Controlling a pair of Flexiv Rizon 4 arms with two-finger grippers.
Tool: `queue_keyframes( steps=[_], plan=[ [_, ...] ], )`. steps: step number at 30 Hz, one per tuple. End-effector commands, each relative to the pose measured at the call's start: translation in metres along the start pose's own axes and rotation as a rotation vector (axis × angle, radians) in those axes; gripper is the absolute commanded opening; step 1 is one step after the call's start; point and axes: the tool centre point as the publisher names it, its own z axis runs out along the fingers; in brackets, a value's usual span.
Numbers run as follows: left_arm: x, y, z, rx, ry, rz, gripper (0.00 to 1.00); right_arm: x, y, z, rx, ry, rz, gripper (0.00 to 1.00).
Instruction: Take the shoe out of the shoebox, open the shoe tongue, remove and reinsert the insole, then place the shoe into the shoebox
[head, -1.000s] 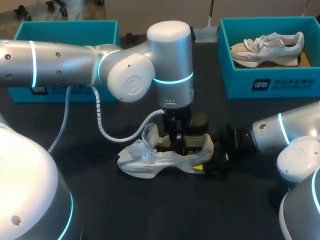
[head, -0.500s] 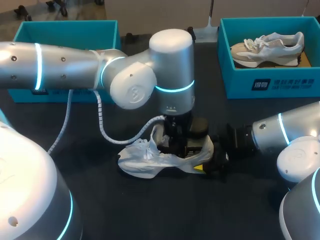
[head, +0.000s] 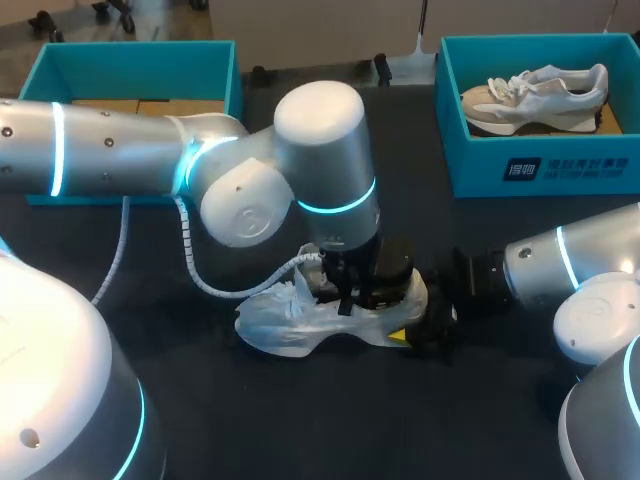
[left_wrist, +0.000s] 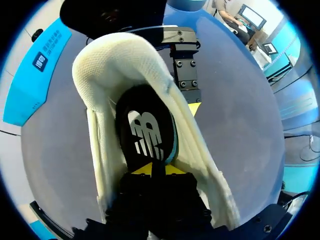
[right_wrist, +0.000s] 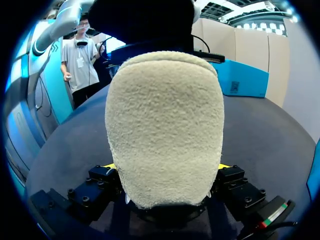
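Observation:
A white shoe stands upright on the dark table, toe to the left. My left gripper reaches down into its opening. In the left wrist view the yellow tips of the left gripper meet on the near edge of the black insole, which lies inside the white mesh upper. My right gripper holds the heel from the right. In the right wrist view the fuzzy heel fills the gap between the fingers of the right gripper.
A teal shoebox at the back right holds a second shoe. Another teal shoebox stands at the back left, partly behind my left arm. A grey cable loops from the left wrist beside the shoe.
My left arm has shifted left and sunk lower into the shoe. The raised tongue still stands up. The right arm and the heel have stayed put.

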Motion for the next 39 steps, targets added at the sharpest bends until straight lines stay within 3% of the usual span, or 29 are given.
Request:
queue_keyframes(
  steps=[1, 18, 27, 39],
  plan=[
    [0.004, 0.004, 0.029, 0.006, -0.032, -0.006, 0.0, -0.001, 0.0, 0.004, 0.002, -0.002, 0.001, 0.0],
    [-0.008, 0.015, -0.024, 0.022, -0.046, -0.081, 0.0, -0.001, 0.0, 0.004, 0.002, -0.002, 0.001, 0.0],
    [-0.013, 0.02, -0.046, 0.048, 0.009, -0.124, 0.0, -0.001, 0.0, 0.004, 0.002, -0.002, 0.001, 0.0],
    [-0.001, 0.02, -0.074, 0.11, 0.036, -0.119, 0.0, -0.001, 0.0, 0.004, 0.002, -0.002, 0.001, 0.0]
  ],
)
